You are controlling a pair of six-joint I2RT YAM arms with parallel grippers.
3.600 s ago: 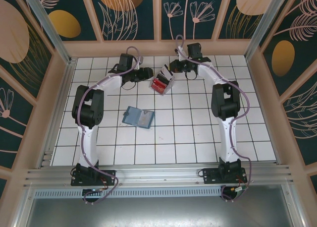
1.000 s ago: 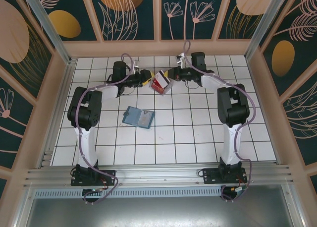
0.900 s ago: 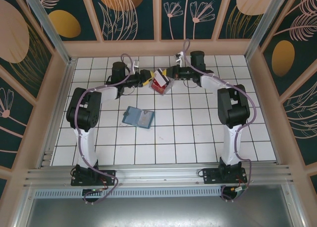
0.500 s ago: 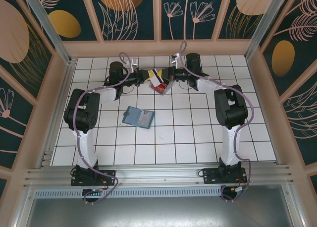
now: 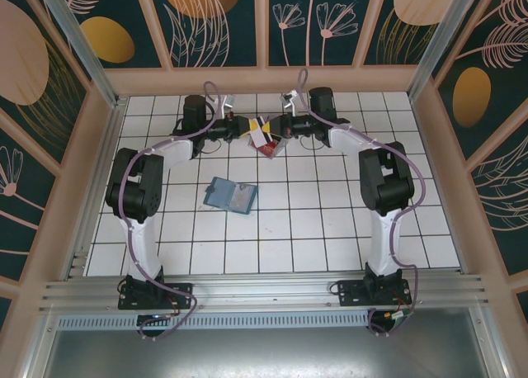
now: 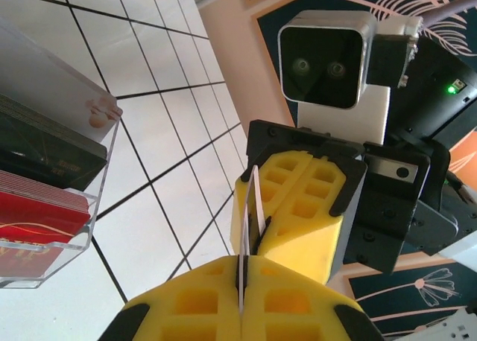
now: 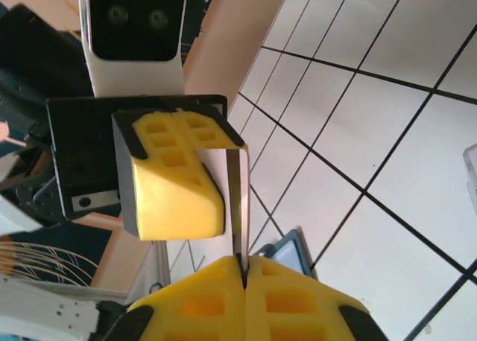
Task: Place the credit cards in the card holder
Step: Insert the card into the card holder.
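Observation:
A pale credit card (image 5: 261, 134) hangs above the back of the table, pinched from both sides. My left gripper (image 5: 255, 131) is shut on one edge of it and my right gripper (image 5: 271, 130) is shut on the opposite edge. In the left wrist view my gripper (image 6: 241, 260) clamps the thin card (image 6: 253, 199) edge-on, with the right gripper's yellow fingers (image 6: 298, 207) facing it. From the right wrist, the gripper (image 7: 244, 260) bites the card (image 7: 237, 196). The teal card holder (image 5: 231, 196) lies open mid-table; a corner of it (image 7: 297, 253) shows below the card.
A clear plastic tray (image 5: 271, 148) with red and dark cards (image 6: 37, 222) stands just below the two grippers. Wooden walls ring the white tiled floor (image 5: 313, 221), and the back wall is close behind both wrists.
The left gripper, open a second ago, has shut on the card the right gripper holds. Both wrists have drawn together and risen slightly.

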